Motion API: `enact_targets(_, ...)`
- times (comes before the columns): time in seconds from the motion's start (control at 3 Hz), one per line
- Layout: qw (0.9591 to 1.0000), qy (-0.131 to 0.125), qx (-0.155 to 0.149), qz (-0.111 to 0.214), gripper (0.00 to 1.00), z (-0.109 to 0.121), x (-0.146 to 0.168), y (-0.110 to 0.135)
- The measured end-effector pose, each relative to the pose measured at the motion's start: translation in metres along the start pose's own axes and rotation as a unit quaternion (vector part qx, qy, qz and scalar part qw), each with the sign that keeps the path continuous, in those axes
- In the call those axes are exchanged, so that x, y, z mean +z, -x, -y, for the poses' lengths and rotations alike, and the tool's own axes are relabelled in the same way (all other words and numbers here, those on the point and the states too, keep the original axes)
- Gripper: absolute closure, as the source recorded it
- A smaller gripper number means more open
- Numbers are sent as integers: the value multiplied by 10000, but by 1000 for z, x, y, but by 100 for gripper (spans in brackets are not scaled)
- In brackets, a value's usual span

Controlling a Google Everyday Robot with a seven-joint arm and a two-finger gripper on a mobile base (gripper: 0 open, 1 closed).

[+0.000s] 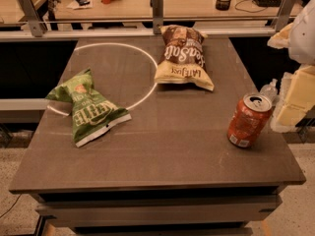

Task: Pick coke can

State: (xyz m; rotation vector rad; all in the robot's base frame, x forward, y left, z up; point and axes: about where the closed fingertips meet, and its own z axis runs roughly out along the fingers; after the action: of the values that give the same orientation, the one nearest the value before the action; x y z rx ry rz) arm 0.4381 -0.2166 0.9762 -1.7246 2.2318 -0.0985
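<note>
The coke can [248,120] is an orange-red soda can with a silver top and pull tab and a white label patch near its base. It stands slightly tilted on the brown table [172,141], near the right edge. My gripper [290,100] comes in from the right edge of the view as cream and white parts. It sits just right of the can and a little behind it, a little higher than the can's top. It holds nothing that I can see.
A green chip bag [88,107] lies at the left of the table. A brown and cream chip bag [183,58] lies at the back middle. A white circle line [115,45] is marked on the tabletop. A metal rail [157,31] and desks stand behind the table.
</note>
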Motion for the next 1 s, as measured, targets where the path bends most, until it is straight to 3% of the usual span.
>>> enact_targets(0.33,10000,-1,0,0,0,0,0,0)
enact_targets(0.67,9984,-14,379,408,0,1,3,-6)
enact_targets(1.0,9828,-191,1333,1264,0,4,15,-39)
